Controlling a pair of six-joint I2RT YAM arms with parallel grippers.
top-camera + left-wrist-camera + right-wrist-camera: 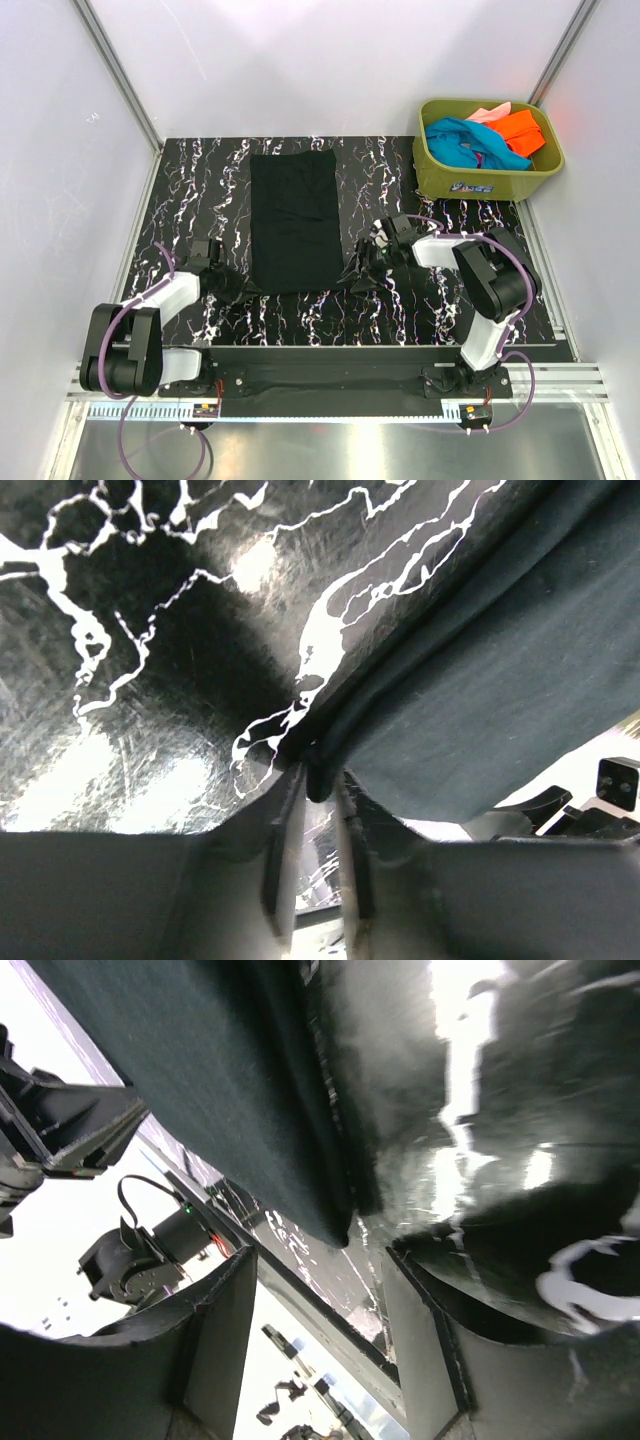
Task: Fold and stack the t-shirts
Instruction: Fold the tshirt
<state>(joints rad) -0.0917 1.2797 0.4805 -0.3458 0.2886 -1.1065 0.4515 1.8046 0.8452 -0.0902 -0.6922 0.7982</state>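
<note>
The black t-shirt point(293, 220) lies as a long flat rectangle in the middle of the marbled table point(200, 200). My left gripper point(240, 287) is at its near left corner. In the left wrist view the left gripper point(318, 780) has its narrow jaws pinched on the hem corner of the black t-shirt point(480, 680). My right gripper point(352, 277) is at the near right corner. There the right gripper point(322, 1260) stands open, with the corner of the black t-shirt point(230, 1080) just beyond its fingertips and not gripped. Teal point(460, 140), orange point(520, 130) and pink point(488, 113) t-shirts sit bunched in the tub.
The olive-green tub point(487, 178) stands at the back right corner of the table. White walls close in the left, back and right sides. Both arm bases sit on the black rail point(320, 375) at the near edge.
</note>
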